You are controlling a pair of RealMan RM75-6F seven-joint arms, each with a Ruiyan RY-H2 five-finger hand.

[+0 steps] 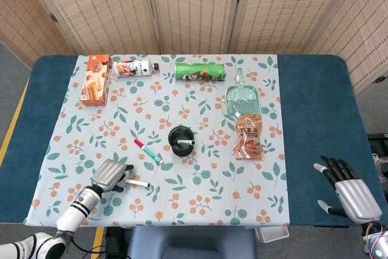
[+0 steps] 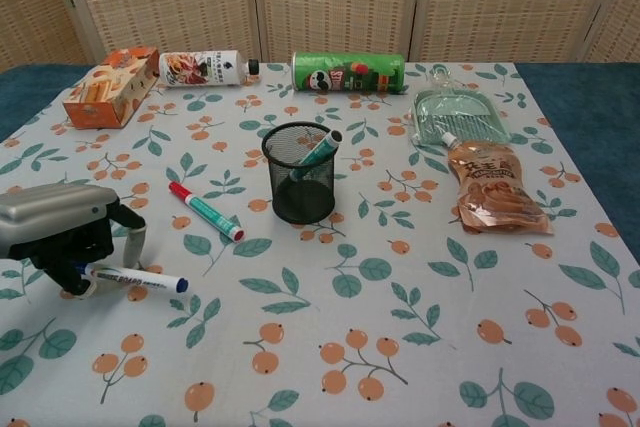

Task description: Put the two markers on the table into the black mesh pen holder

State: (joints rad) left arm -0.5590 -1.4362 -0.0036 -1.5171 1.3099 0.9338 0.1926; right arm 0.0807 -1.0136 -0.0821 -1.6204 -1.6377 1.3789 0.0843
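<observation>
The black mesh pen holder (image 1: 181, 140) (image 2: 301, 187) stands mid-table with a green marker (image 2: 318, 150) leaning inside it. A red-and-green marker (image 1: 148, 151) (image 2: 205, 211) lies on the cloth to its left. Near the front left edge, my left hand (image 1: 111, 175) (image 2: 60, 232) grips the back end of a white marker with a blue cap (image 1: 138, 183) (image 2: 135, 278); the marker points right, low over the cloth. My right hand (image 1: 348, 192) hovers past the table's front right corner, fingers spread and holding nothing. It does not show in the chest view.
Along the back lie an orange cracker box (image 1: 96, 79), a bottle (image 1: 134, 68) and a green chip can (image 1: 200, 70). A green dustpan (image 1: 242, 98) and a brown pouch (image 1: 249, 137) sit right of the holder.
</observation>
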